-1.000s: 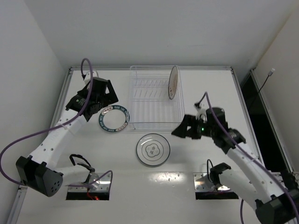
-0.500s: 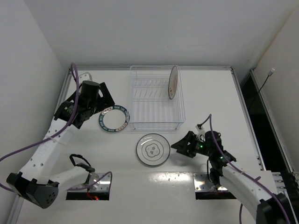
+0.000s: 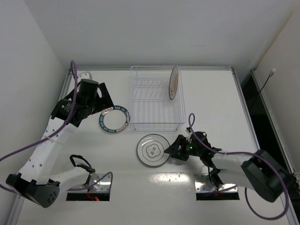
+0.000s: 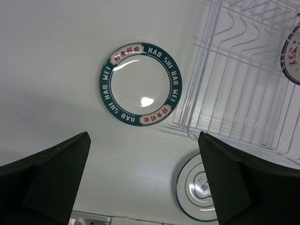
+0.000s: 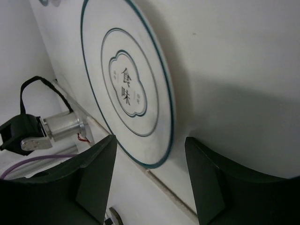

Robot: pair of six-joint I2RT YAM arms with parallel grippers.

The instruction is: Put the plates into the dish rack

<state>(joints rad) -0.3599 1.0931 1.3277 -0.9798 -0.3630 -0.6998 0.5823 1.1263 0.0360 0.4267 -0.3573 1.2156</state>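
Note:
The white plate with a thin dark ring lies flat on the table in front of the clear dish rack. My right gripper is open and low at this plate's right edge. In the right wrist view the plate's rim lies just ahead of the gap between the gripper's jaws. The teal lettered plate lies flat left of the rack. My left gripper hovers open and empty above its left side. The red-lettered plate stands upright in the rack's right side.
The rack and the white plate also show in the left wrist view. Two metal base mounts sit at the near edge. Walls close in on the left and back, and a purple cable loops by the left arm.
My right arm has swung down and left, and dropped low to the white plate's right edge. My left gripper shifted slightly left and is still moving slowly.

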